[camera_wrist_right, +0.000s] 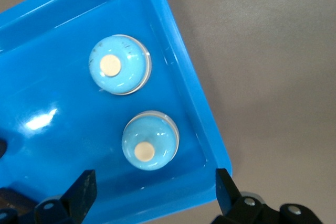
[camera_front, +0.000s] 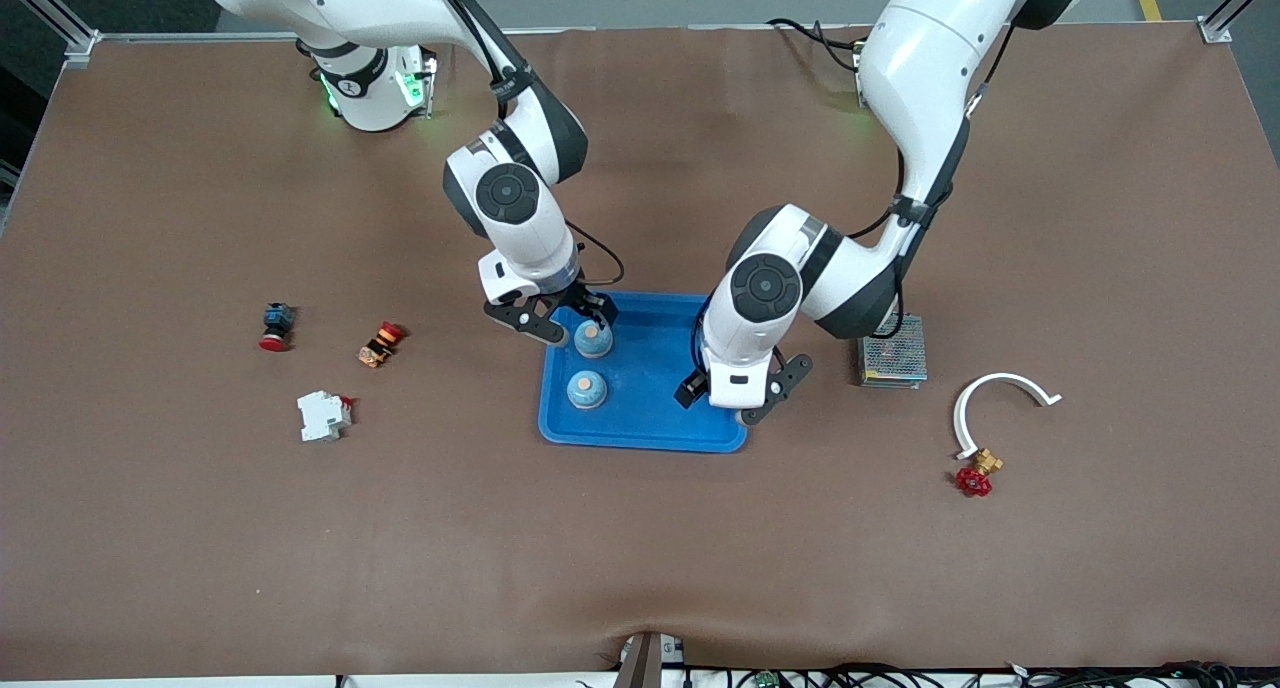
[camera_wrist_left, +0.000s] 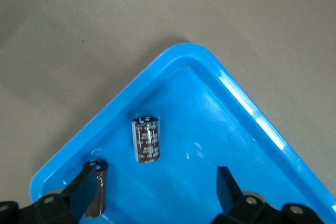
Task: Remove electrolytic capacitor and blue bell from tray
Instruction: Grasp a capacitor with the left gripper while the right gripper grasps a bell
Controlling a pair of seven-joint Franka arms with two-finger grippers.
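Risk: two blue bells (camera_wrist_right: 120, 65) (camera_wrist_right: 150, 140) close together in tray (camera_front: 640, 430); my right gripper (camera_front: 560, 316), fingers wide, hovering over them, may nudge neighbour. Bells glossy, domed: slip likely. My left gripper (camera_front: 742, 396), also wide, over tray corner; dark capacitor on its side could roll.

My two arms were white and smooth, with round dark grey caps on their joints. A thin black cable ran along each arm down to its wrist. The right arm's base had a little green light and a black ring around it. The right gripper (camera_front: 566, 318) had black fingers (camera_wrist_right: 79, 192) with small silver screws just above them. The left gripper (camera_front: 742, 396) looked the same, black below a white wrist.
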